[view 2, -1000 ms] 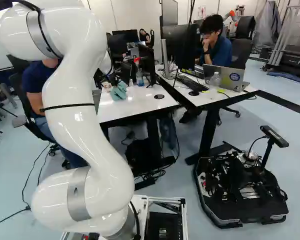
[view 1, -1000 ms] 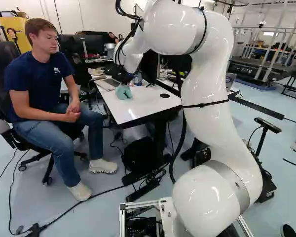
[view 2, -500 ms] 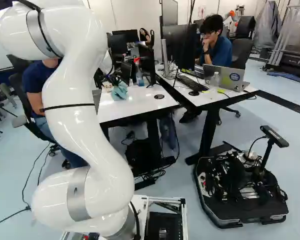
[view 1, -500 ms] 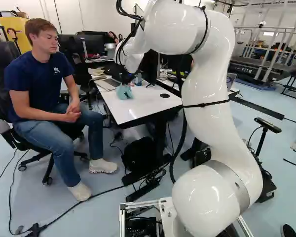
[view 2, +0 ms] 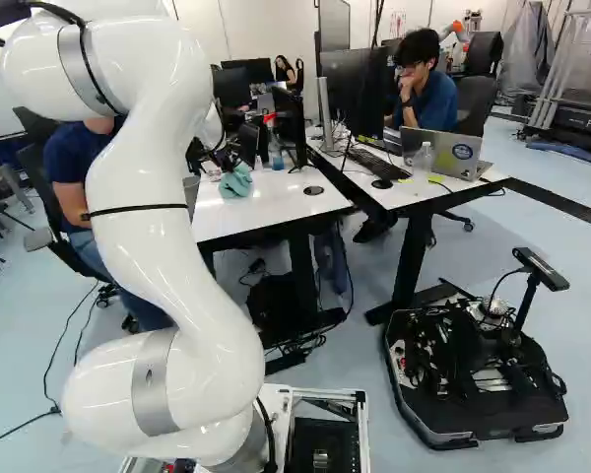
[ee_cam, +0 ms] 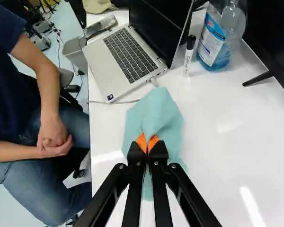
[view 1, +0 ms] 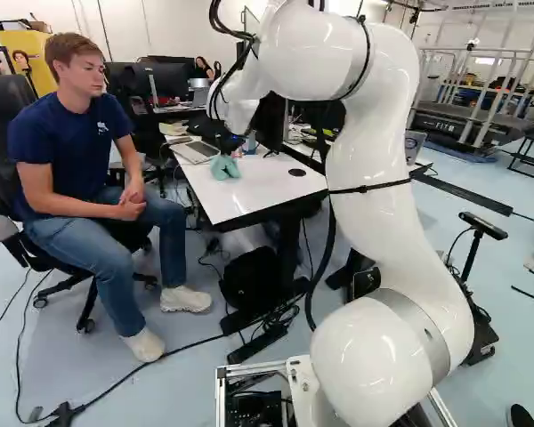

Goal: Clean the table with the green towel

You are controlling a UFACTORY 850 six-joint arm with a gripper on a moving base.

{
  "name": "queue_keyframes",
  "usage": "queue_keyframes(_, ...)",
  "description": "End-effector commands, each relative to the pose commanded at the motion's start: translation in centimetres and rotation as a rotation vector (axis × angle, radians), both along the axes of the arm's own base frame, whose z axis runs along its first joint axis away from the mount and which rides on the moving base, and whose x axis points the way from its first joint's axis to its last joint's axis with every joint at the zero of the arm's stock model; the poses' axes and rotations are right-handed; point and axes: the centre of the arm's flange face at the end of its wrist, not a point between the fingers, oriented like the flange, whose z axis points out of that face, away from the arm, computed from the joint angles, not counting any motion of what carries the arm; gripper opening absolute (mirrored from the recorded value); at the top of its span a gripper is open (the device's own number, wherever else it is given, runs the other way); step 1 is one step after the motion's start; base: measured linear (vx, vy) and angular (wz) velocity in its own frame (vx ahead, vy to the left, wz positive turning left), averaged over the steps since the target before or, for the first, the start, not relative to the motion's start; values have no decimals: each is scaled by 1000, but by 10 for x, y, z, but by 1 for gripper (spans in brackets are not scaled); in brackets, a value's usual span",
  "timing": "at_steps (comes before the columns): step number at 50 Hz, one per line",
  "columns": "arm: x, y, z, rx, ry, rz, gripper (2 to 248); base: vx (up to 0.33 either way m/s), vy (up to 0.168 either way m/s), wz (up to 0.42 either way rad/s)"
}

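the gripper (view 1: 229, 143) pinches the green towel (ee_cam: 155, 111) — a clear bottle (ee_cam: 233, 23) beside the marker (ee_cam: 188, 57) holds blue liquid (ee_cam: 213, 65).

Towel (ee_cam: 155, 106): a bit hides under the end effector (view 1: 230, 142).
Laptop (ee_cam: 128, 54): wrist view cuts off its lid, twelve o'clock ahead.
Bottle (ee_cam: 213, 40): top cut off there, one o'clock.
Black screen (ee_cam: 274, 38): cut off there, two o'clock.
Arm (view 1: 374, 133): left base view chops it, twelve o'clock.

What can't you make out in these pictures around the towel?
- Table under the towel: hidden by the cloth, wrist view.
- Laptop screen's upper part: cut off by the wrist view's edge.
- Gripper fingers' grip: too small, left base view.
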Motion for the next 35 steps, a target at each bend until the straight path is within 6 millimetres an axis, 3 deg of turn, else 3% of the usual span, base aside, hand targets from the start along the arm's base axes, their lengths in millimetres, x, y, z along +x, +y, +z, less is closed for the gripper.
queue_keyframes(35, 10, -2, -46, -18, 59, -6, 24, 0, 0, 0)
